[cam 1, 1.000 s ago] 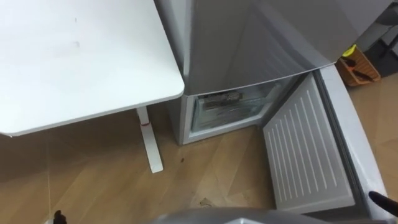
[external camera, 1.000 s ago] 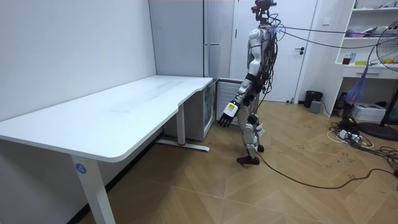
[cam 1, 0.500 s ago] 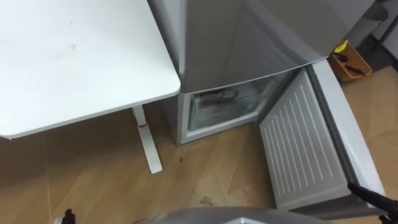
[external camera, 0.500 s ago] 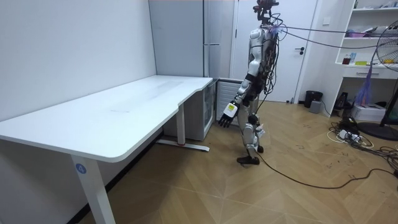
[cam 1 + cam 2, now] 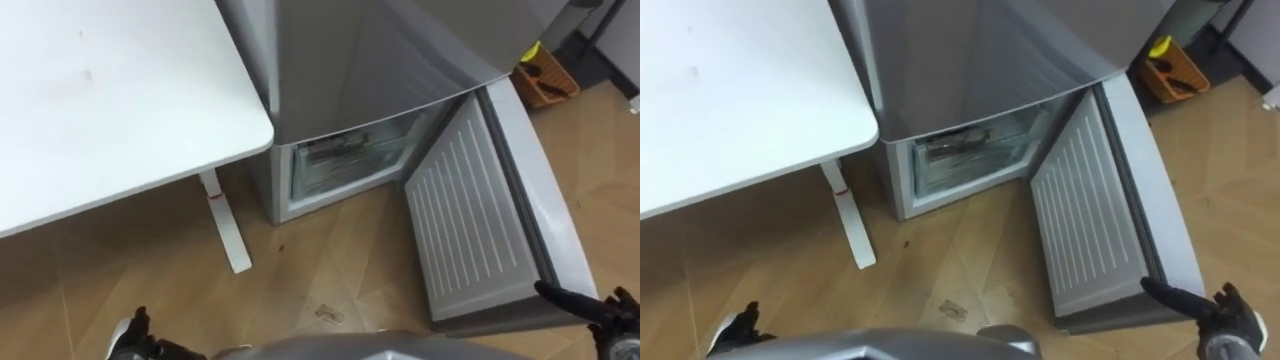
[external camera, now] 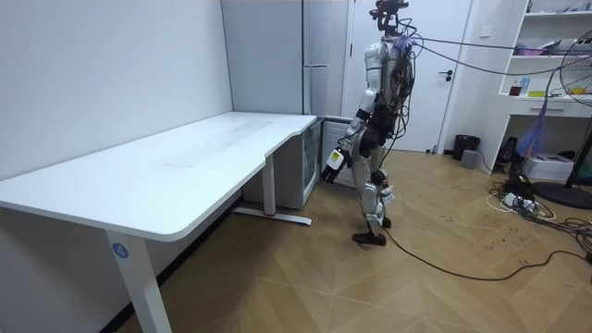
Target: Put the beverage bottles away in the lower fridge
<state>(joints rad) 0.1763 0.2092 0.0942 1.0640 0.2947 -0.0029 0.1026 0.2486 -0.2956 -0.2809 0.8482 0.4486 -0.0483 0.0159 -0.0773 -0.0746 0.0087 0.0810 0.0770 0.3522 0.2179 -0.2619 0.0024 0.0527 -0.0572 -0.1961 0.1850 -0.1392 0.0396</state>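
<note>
The robot stands facing the grey fridge, just past the end of the white tabletop. In the room view it is upright on the wooden floor.

In the eye views the fridge sits at 12 o'clock. Its lower compartment is open. The lower door is swung out towards 3 o'clock, with its ribbed white inner side facing left.

A clear drawer sits inside the compartment, with some pale and dark shapes above it. Whether these are the drinks cannot be told.

The tabletop fills the 10 o'clock part of the view. Its white leg comes down to the floor close beside the fridge's left side. An orange basket lies on the floor at 2 o'clock, beyond the door.

The right hand shows at 4 o'clock. Its fingers are spread, and one dark finger stretches towards 10 o'clock at the door's near corner. Whether it touches the door cannot be told. It holds nothing.

The left hand shows at 7 o'clock, low over the floor. How it is set cannot be told.
</note>
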